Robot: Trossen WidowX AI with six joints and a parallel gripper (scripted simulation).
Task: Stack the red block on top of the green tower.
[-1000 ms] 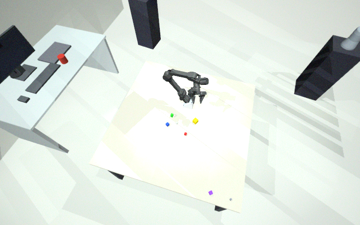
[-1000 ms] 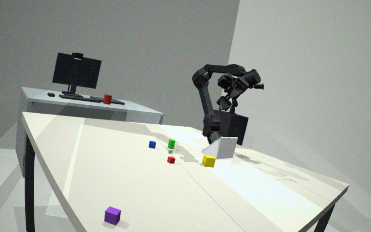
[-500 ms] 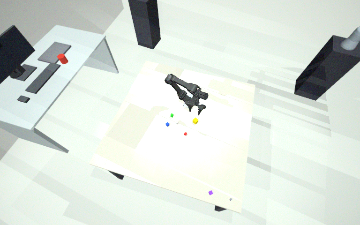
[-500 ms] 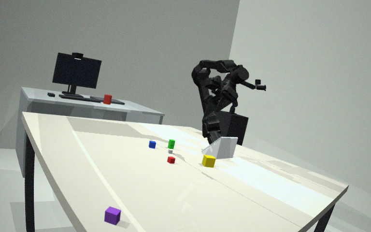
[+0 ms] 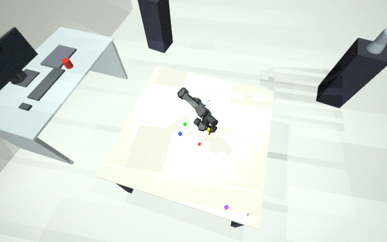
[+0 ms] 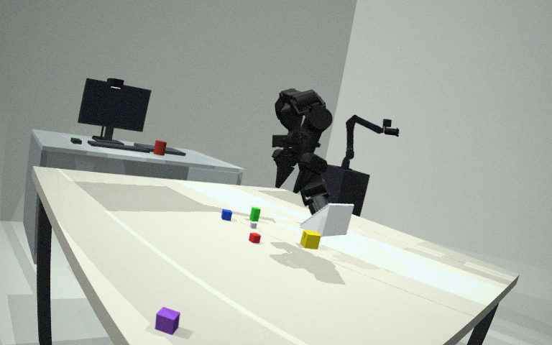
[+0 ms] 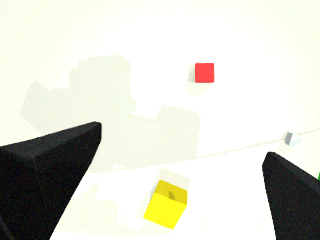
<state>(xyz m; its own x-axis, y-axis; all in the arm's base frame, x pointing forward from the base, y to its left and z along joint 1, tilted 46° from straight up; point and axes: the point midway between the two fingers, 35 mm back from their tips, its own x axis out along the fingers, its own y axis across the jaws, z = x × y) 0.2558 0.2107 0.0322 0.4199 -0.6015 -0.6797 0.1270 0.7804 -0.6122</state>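
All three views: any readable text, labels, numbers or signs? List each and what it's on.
None readable.
Monitor: screen dark, no text.
Red block, green tower, yellow cube: plain faces, no markings.
Arm and gripper: no visible label.
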